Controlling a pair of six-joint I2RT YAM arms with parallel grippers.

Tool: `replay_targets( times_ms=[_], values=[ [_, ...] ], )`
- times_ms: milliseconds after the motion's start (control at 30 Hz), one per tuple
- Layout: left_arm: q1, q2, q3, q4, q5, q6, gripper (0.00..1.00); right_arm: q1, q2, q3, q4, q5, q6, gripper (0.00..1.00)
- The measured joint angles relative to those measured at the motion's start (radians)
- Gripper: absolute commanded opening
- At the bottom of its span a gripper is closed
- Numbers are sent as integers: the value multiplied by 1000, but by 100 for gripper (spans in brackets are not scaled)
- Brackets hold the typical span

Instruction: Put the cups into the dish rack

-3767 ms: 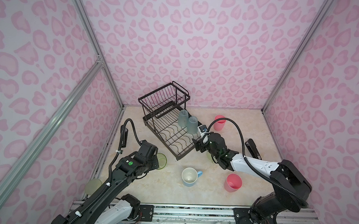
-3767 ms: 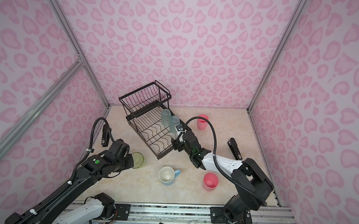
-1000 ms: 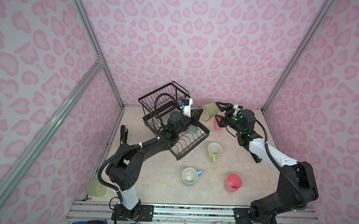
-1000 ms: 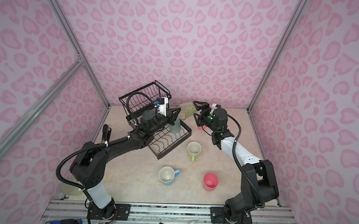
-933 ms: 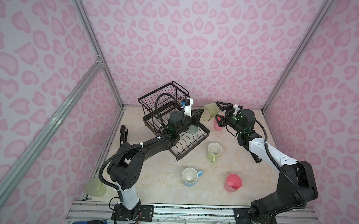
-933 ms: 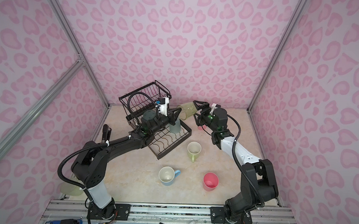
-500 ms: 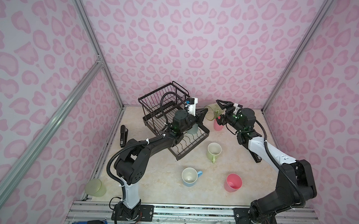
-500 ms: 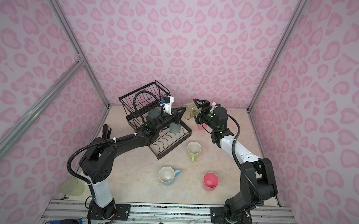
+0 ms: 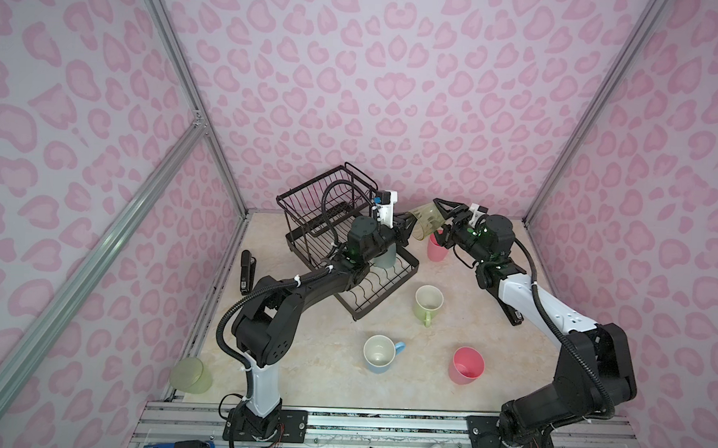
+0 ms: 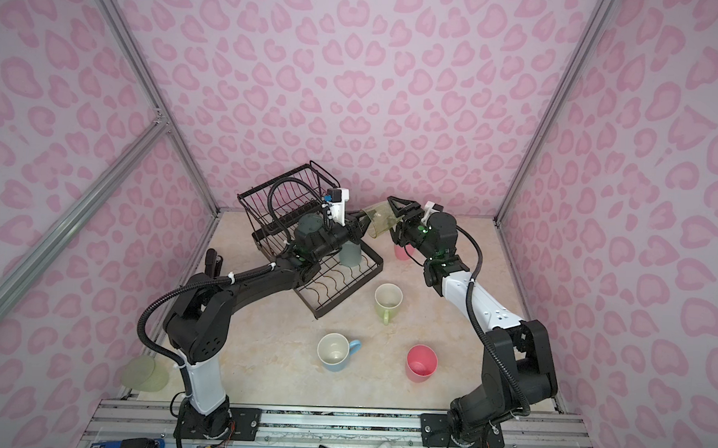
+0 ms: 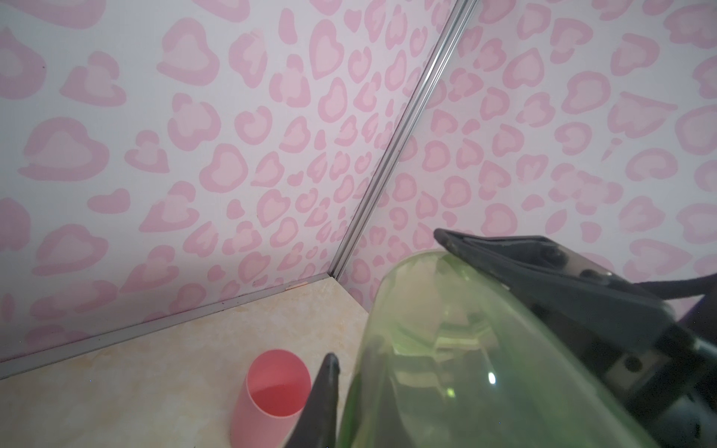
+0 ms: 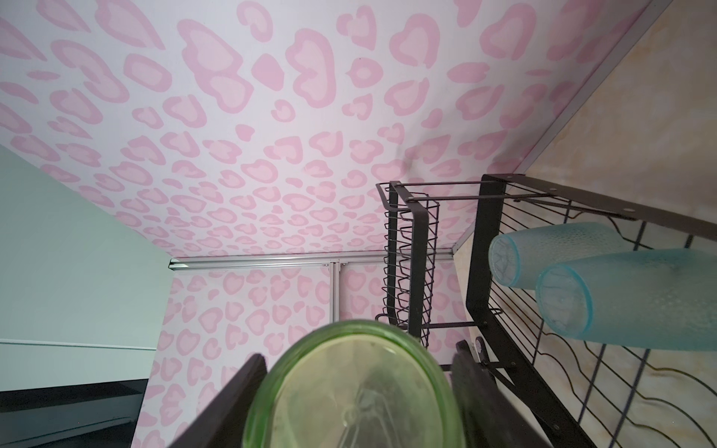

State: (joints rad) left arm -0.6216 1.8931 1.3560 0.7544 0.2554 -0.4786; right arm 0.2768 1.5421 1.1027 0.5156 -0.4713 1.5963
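Observation:
A translucent green tumbler (image 9: 426,221) (image 10: 380,224) hangs on its side in the air beside the black wire dish rack (image 9: 361,312) (image 10: 324,311). My left gripper (image 9: 407,227) (image 11: 351,351) pinches its rim wall, one finger inside. My right gripper (image 9: 438,218) (image 12: 359,351) is shut around its base end (image 12: 357,388). Two blue-grey tumblers (image 12: 562,252) stand upside down in the lower tray. On the table stand a pink cup (image 9: 435,249) (image 11: 271,388), a lime mug (image 9: 428,303), a light-blue mug (image 9: 378,352) and another pink cup (image 9: 466,365). Another green tumbler (image 9: 190,375) lies at the front left corner.
A black bar-shaped thing (image 9: 245,272) lies along the left wall, and another (image 9: 511,315) lies under the right arm. The rack's raised basket (image 9: 308,198) stands near the back wall. Patterned walls close in on three sides.
My left gripper carried the green tumbler rightward past the rack to the right gripper. The right gripper's fingers have closed in on the tumbler. The other cups have stayed put.

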Motion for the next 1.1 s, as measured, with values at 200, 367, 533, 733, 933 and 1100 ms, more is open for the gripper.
replay_targets(
  times_ms=[200,367,533,733,933,1100],
  values=[
    [0,8,3,-13,14,16,7,4,-6,3,-35,42,-37,65],
    [0,10,3,-13,17,14,5,12,-6,10,-49,63,-65,71],
    [0,11,8,-28,6,4,4,23,0,10,-49,53,-92,77],
    [0,15,14,-36,-3,-9,4,34,10,20,-50,40,-114,75],
    [0,16,14,-41,-10,-18,15,35,13,23,-49,42,-115,63],
    [0,16,14,-31,-15,-22,41,36,15,23,-73,35,-135,59]
  ],
)
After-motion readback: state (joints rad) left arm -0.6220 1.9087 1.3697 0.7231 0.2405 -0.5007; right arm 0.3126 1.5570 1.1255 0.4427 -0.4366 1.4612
